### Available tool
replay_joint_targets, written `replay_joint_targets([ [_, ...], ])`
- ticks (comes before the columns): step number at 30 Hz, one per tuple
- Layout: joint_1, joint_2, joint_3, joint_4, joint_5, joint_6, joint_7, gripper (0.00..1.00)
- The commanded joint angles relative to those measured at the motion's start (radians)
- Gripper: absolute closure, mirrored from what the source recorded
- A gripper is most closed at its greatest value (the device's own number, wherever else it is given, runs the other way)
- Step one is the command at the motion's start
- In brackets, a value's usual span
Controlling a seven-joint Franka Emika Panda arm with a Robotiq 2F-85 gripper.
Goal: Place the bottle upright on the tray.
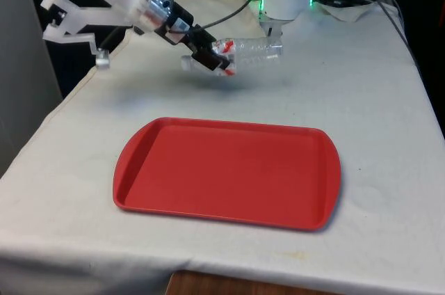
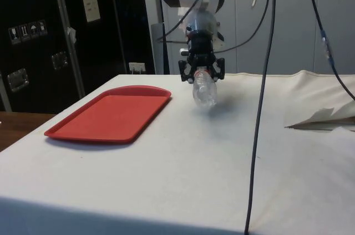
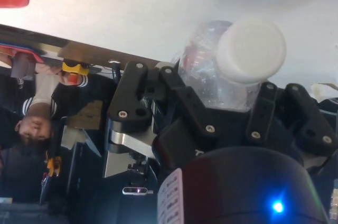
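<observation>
there is one bottle, one tray and one gripper. the bottle is clear plastic with a white cap and a bit of red on its label. it is up in the air, lying almost flat on its side, above the white cloth past the far edge of the tray. it is not touching the tray. in the front view its body points toward the front view's right, away from the gripper.

the gripper's two black fingers are pinching the bottle near its neck, one finger on each side. in the side view the gripper hangs over the table and the bottle sticks out below it, tipped down toward the cloth, beside the tray.

the tray is red, flat and has a low rim all round. it lies on the cloth in the middle of the table, nearer the camera than the bottle in the front view. nothing is on it.

in the wrist view a person shows past the table's edge.
</observation>
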Motion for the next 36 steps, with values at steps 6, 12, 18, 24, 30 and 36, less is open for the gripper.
replay_joint_targets([
  [6, 0.009, -0.033, -0.007, -0.008, -0.019, 0.004, 0.024, 1.0],
  [12, 0.01, -0.047, -0.009, -0.006, -0.026, 0.002, 0.038, 1.0],
  [18, 0.016, -0.07, -0.016, -0.004, -0.039, 0.001, 0.06, 1.0],
  [24, 0.02, -0.097, -0.019, -0.005, -0.056, 0.0, 0.083, 1.0],
  [30, 0.014, -0.114, -0.013, -0.002, -0.07, -0.003, 0.096, 1.0],
  [36, 0.022, -0.163, -0.018, -0.001, -0.109, -0.012, 0.144, 1.0],
])
